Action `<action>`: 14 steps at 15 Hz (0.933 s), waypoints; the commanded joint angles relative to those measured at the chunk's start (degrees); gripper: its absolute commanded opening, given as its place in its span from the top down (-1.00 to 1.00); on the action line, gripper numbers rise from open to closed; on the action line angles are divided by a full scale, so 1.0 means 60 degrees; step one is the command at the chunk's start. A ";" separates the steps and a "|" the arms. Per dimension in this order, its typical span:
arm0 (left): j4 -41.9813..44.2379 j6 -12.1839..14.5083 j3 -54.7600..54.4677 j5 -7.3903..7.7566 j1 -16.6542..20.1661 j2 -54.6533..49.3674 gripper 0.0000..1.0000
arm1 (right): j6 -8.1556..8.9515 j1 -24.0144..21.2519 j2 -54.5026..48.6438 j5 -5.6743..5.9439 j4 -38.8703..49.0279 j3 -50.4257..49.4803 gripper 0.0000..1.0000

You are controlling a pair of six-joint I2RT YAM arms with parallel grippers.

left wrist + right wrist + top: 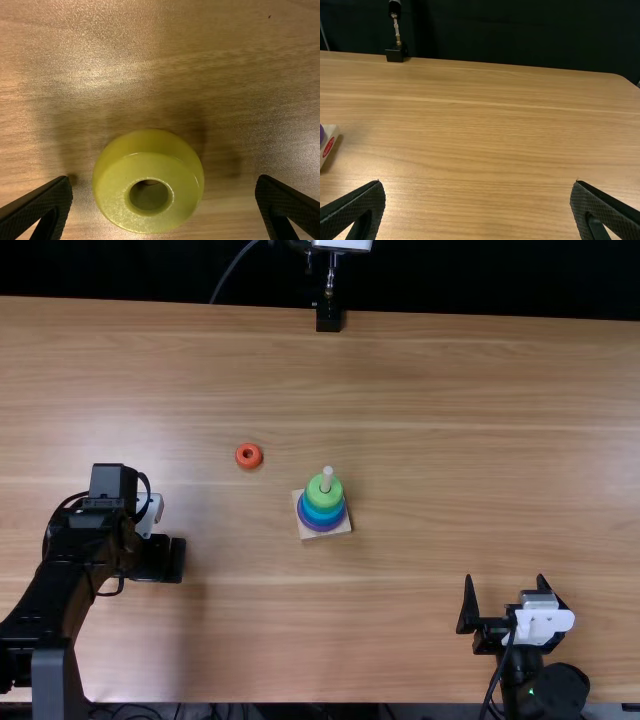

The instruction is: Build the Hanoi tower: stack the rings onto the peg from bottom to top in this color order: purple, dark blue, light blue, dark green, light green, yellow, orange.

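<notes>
Left gripper (pixel 172 560): fingers apart, at left. Right gripper (pixel 504 583): fingers apart, near right. Table (pixel 430 420): wood-grained; dark backdrop (pixel 480 276) beyond its far edge. Top view: stack (pixel 322 508) on peg (pixel 327 478), central, green uppermost; orange ring (pixel 249 465) far-left of it. Left wrist view: yellow ring (pixel 150 167) on table, framed between fingers. Right wrist view: base corner (pixel 332 131).

The top view looks steeply down over the tower (pixel 324 505); left wrist, closely down, left of it; right wrist, outward, right, sharing its base (pixel 345 527) with top.
</notes>
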 commanded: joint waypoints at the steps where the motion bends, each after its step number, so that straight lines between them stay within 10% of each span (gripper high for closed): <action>1: 0.0028 0.0147 -0.0161 0.0135 -0.0034 0.0129 -0.64 | -0.0066 -0.0108 -0.0122 -0.0094 -0.0556 -0.0686 -1.00; 4: 0.0433 0.0147 -0.0278 0.0187 -0.0019 0.0129 0.96 | -0.0066 -0.0108 -0.0122 -0.0094 -0.0556 -0.0686 -1.00; 14: -0.0640 0.0007 0.1128 0.0029 -0.0137 -0.0326 1.00 | -0.0066 -0.0108 -0.0122 -0.0094 -0.0556 -0.0686 -1.00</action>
